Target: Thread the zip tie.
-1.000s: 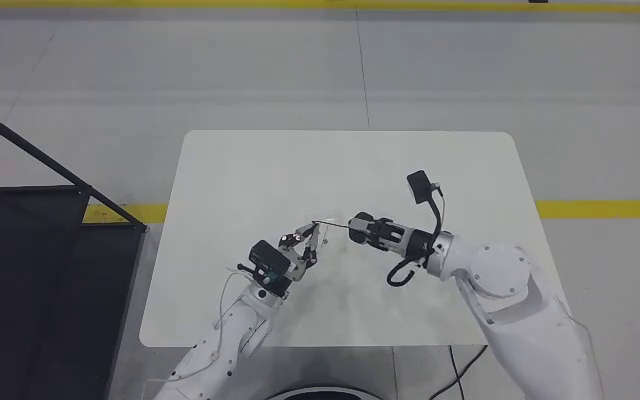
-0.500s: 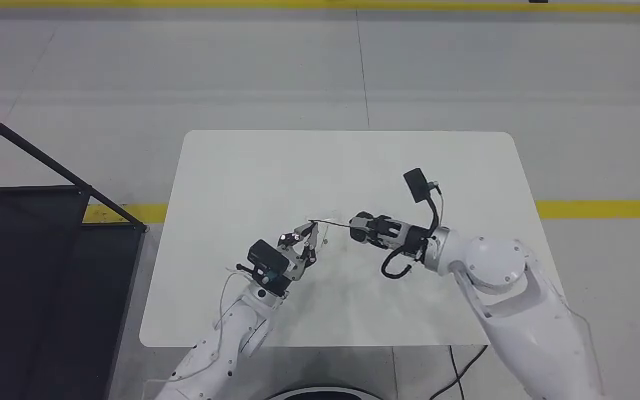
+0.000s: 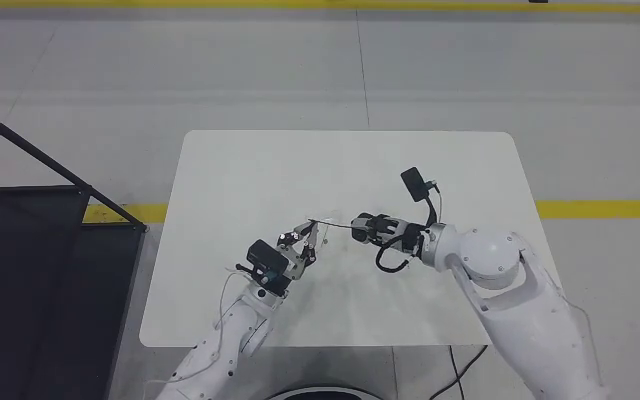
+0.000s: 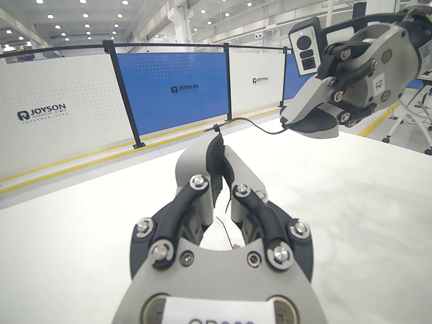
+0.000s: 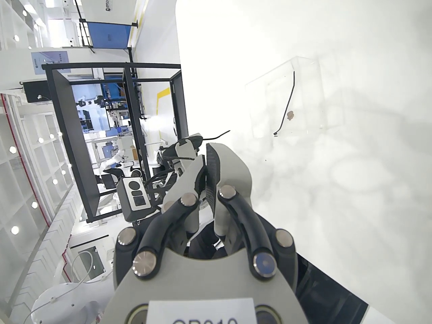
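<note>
Now right gripper (image 4: 287, 125), clenched on zip tie (image 4: 251, 123) tail, rolls slightly, forearm swinging inward; tips barely shift. Meanwhile left gripper (image 4: 216, 141) stays clamped just below tie head, strap bridging both. Tail tip already through head slot; threading unfinished.

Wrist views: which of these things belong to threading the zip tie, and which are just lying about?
In the job:
zip tie, stretched between the claws
left claw, shut on its head end
right claw, shut on its tail

Lying about:
clear box on the table
spare black tie and small brown bit, seen within the box's outline
</note>
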